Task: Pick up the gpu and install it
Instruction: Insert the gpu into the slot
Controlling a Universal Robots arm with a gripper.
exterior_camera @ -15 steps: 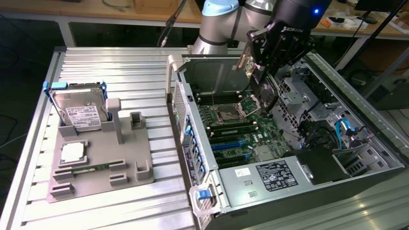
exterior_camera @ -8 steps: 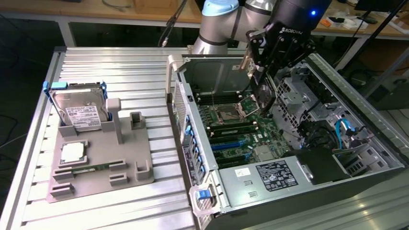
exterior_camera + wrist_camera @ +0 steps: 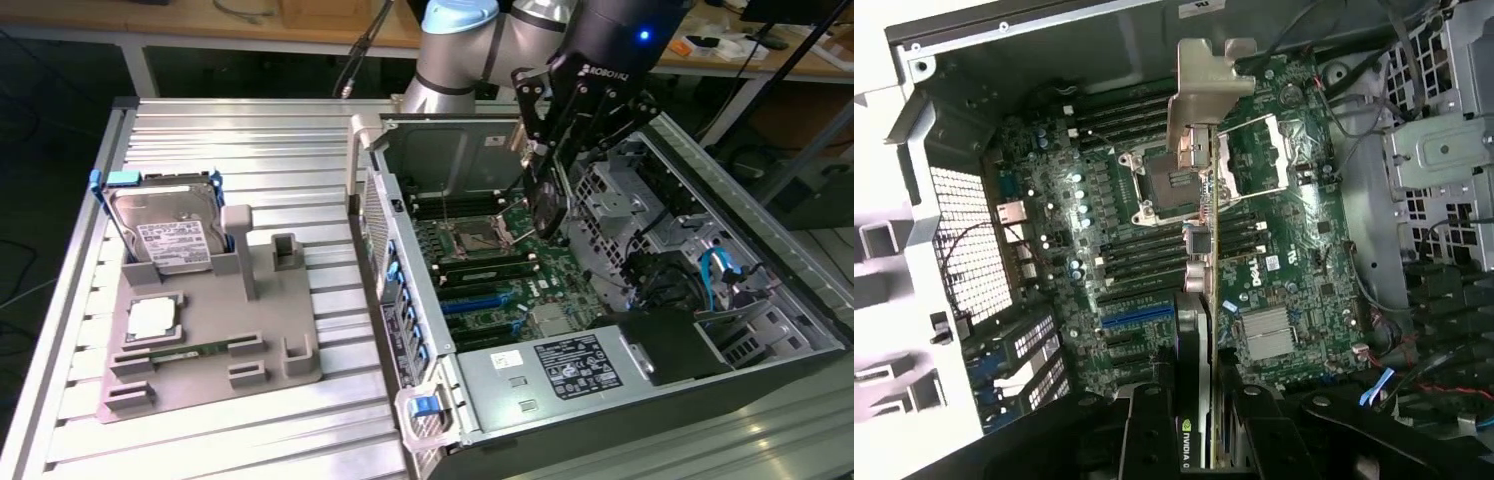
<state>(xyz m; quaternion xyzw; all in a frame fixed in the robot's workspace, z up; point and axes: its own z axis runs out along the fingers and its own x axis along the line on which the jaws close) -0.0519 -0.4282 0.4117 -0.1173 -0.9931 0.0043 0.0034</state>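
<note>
My gripper point(image 3: 554, 160) hangs over the open computer case point(image 3: 400, 250), shut on the gpu point(image 3: 549, 208). The dark, thin card hangs on edge above the motherboard point(image 3: 481, 262), near the processor socket point(image 3: 481, 237). In the wrist view the gpu point(image 3: 1203, 270) runs edge-on away from my gripper point(image 3: 1199, 410), and its silver end bracket point(image 3: 1209, 85) is at the far end. The card is above the board and touches no slot. The blue expansion slots point(image 3: 1137, 316) lie off to one side of it.
On the exterior view's left, a grey holder tray point(image 3: 274, 340) carries a silver hard drive point(image 3: 167, 238) in a blue frame, a processor chip point(image 3: 152, 318) and a green memory stick point(image 3: 187, 351). Drive cages point(image 3: 667, 210), cables point(image 3: 714, 270) and the silver-grey power supply point(image 3: 674, 345) crowd the case's right side.
</note>
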